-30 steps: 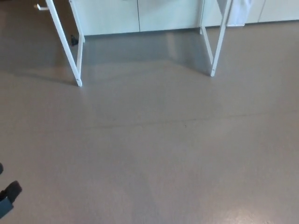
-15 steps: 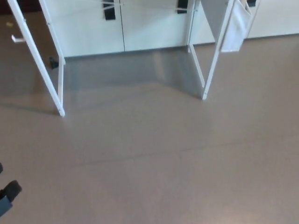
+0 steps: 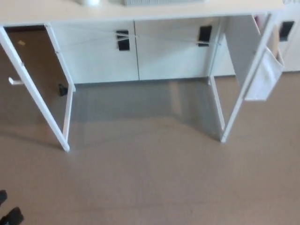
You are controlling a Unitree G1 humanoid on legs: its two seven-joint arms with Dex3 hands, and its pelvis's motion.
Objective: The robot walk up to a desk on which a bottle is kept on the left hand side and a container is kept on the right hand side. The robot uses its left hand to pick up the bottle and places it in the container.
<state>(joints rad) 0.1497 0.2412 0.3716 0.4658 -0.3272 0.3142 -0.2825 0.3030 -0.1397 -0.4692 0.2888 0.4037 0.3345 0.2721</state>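
Head view frames mostly floor beneath the white desk (image 3: 140, 14), since the robot stands short of it. Left hand (image 3: 10, 216) barely shows, its fingers' state impossible to tell; the right is out of sight.

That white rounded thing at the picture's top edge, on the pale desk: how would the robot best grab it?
Of the white rounded thing only the base shows on the pale desk; its upper shape is hidden. Probably grip around its round side wall, coming from the front-left with the left hand, since the ribbed container stands to its right.

open floor (image 3: 150, 178) ahead, white desk legs (image 3: 35, 93) flanking gap
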